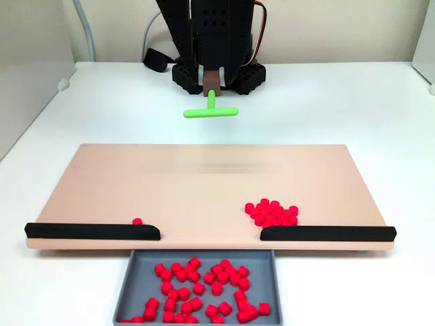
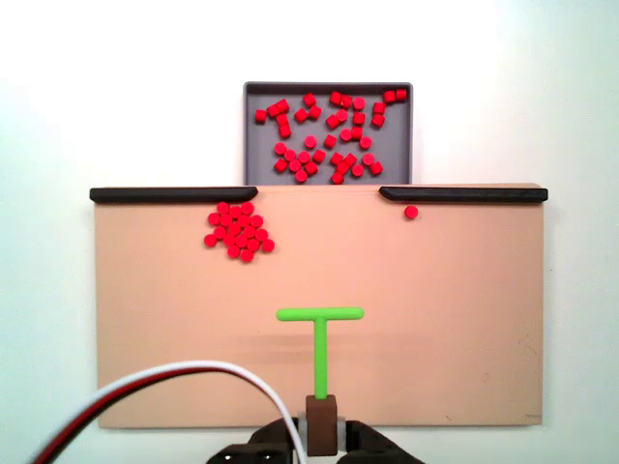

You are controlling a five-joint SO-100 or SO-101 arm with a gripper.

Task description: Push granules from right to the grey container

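Note:
A heap of red granules (image 1: 272,212) (image 2: 239,232) lies on the tan board (image 1: 204,183) (image 2: 435,319), against the inner end of one black rail (image 1: 326,233) (image 2: 174,194). A lone granule (image 1: 137,221) (image 2: 411,212) rests by the other rail (image 1: 92,231) (image 2: 464,194). The grey container (image 1: 141,262) (image 2: 261,159) sits below the gap between the rails and holds many granules. My gripper (image 1: 213,78) (image 2: 321,435) is shut on the brown handle of a green T-shaped pusher (image 1: 211,109) (image 2: 319,329), which hangs raised above the board, well clear of the heap.
The board lies on a white table (image 1: 353,102) with bare surface around it. The arm's black base (image 1: 217,75) stands behind the board's far edge. A red, white and black cable (image 2: 174,382) loops over the board's near corner in a fixed view.

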